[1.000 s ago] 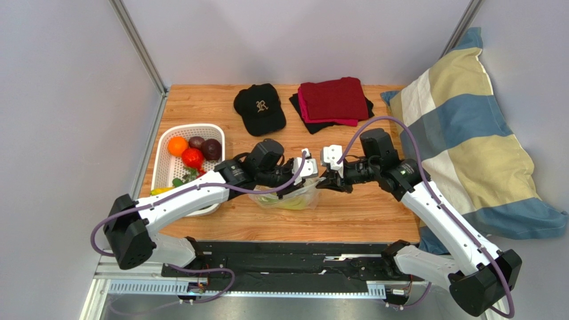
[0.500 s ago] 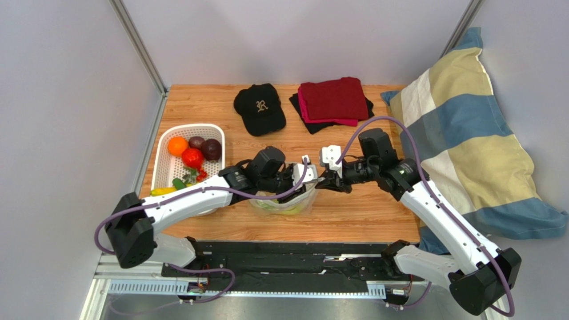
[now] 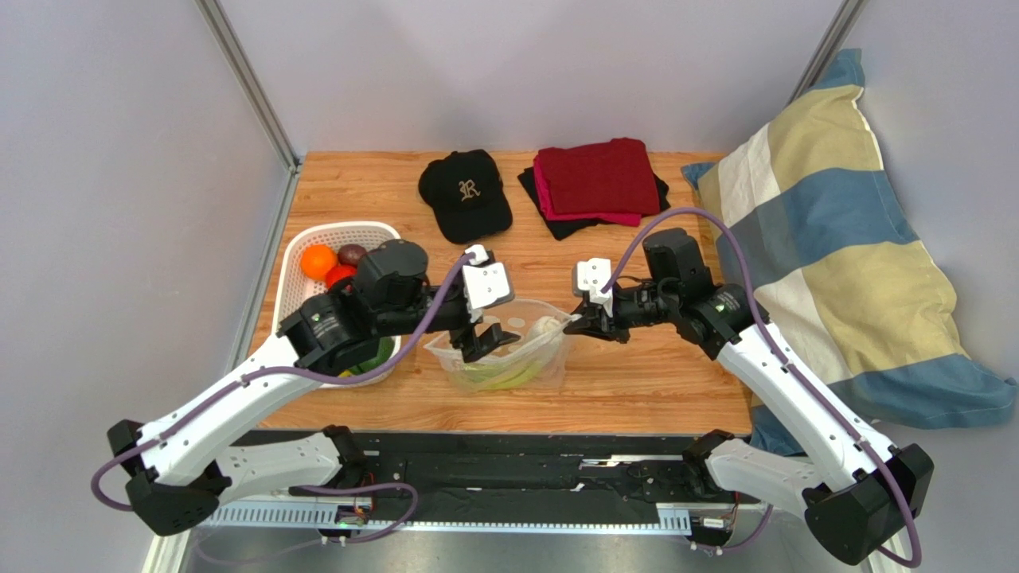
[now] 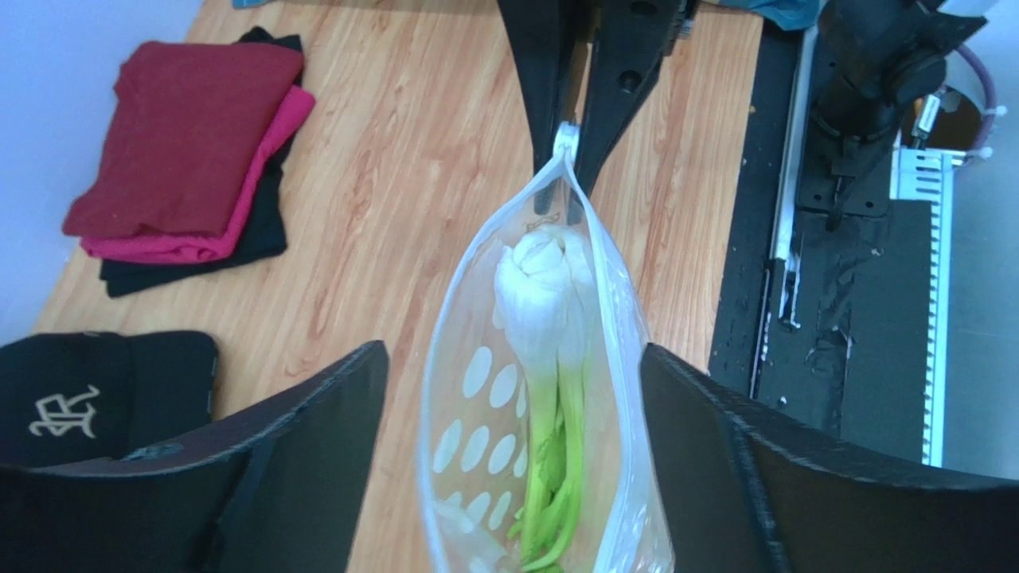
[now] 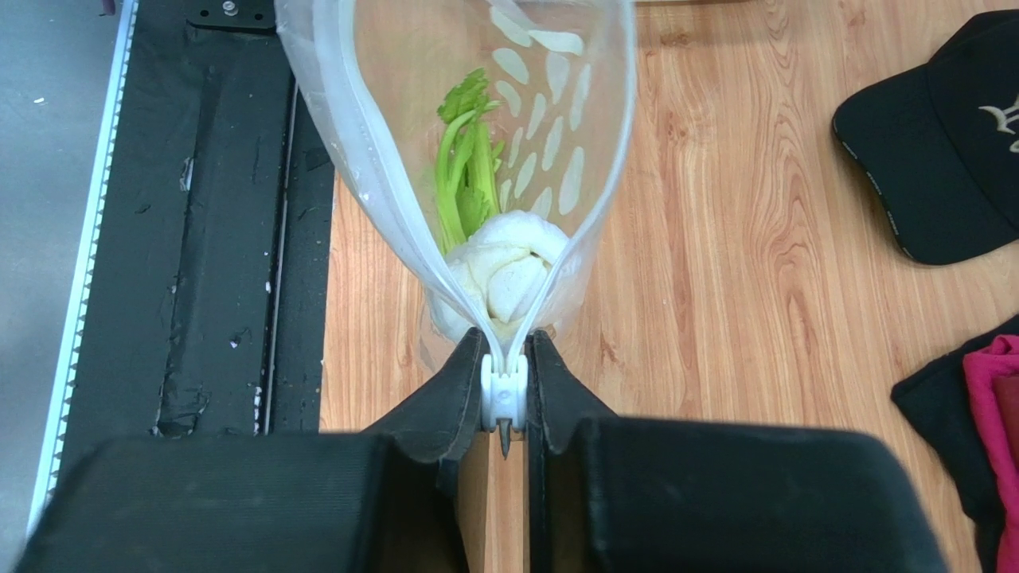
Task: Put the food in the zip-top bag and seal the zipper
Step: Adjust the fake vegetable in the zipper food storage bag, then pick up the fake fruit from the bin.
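The clear dotted zip-top bag [image 3: 508, 356] lies on the table with its mouth open. Inside it lies the pale-green-and-white stalk [image 4: 545, 358], its white bulb [image 5: 508, 269] toward the right end. My right gripper [image 5: 504, 406] is shut on the bag's end, pinching the white piece of the zipper [image 5: 504, 384]. My left gripper [image 3: 487, 340] hangs open just above the bag's left part, its fingers [image 4: 299, 448] either side of the bag and holding nothing. An orange [image 3: 317, 262] and a dark purple fruit [image 3: 352, 253] sit in the basket, partly hidden by the left arm.
The white plastic basket [image 3: 291, 257] stands at the table's left edge. A black cap [image 3: 465, 193] and folded red and black cloths [image 3: 598, 179] lie at the back. A striped pillow [image 3: 837, 239] leans off the right side. The black base rail [image 3: 514, 460] runs along the near edge.
My left gripper has opened and drawn back to the left, out of the bag, leaving the stalk inside. The bag's mouth now gapes wider. The right gripper has stayed put.
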Controlling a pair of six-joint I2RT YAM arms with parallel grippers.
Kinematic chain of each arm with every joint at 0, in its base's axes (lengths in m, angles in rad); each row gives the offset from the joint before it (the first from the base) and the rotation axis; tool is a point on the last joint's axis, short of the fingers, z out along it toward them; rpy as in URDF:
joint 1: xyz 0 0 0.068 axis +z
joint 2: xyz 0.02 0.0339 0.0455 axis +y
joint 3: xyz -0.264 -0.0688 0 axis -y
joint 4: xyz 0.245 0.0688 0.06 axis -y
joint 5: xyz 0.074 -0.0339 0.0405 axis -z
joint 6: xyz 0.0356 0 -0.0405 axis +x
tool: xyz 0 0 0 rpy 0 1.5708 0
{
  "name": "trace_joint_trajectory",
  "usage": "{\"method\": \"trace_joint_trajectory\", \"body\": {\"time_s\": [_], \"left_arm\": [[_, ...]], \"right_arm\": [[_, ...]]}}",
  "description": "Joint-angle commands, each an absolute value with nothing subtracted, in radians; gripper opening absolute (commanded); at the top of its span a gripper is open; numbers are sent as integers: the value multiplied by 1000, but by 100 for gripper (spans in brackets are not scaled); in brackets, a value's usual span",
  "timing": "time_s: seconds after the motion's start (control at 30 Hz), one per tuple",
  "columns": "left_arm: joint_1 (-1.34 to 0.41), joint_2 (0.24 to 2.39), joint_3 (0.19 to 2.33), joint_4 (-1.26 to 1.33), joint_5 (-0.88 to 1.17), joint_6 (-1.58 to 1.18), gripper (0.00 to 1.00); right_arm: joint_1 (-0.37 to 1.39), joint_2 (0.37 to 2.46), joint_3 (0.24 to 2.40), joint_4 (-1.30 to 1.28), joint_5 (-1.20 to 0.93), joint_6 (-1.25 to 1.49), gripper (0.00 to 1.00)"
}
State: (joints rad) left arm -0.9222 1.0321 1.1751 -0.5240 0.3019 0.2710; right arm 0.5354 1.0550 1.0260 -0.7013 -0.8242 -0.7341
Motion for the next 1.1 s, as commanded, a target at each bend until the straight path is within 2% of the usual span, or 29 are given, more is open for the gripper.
{"method": "trace_joint_trajectory", "body": {"time_s": [0.0,0.07,0.23,0.37,0.43,0.47,0.53,0.57,0.87,1.07], "left_arm": [[-826,1003,1215,-663,340,247,75],[-732,965,1204,-678,365,192,73],[-439,946,1236,-871,296,224,84],[-148,931,1151,-962,298,355,91],[-30,998,1134,-988,285,452,94],[89,1032,1144,-1003,322,477,94],[175,1152,1170,-1020,350,521,95],[210,1188,1187,-1013,336,531,99],[239,1538,1281,-753,250,388,99],[236,1733,1367,-687,238,327,99]], "right_arm": [[540,1042,1061,-646,-827,-747,0],[541,1042,1063,-652,-825,-753,0],[555,1043,1071,-669,-815,-756,0],[561,1040,1062,-673,-807,-770,0],[563,1045,1062,-676,-801,-775,0],[563,1048,1063,-684,-799,-778,0],[565,1055,1065,-687,-796,-778,0],[565,1057,1065,-690,-795,-776,0],[569,1055,1062,-690,-769,-770,0],[569,1049,1063,-690,-753,-773,0]]}}
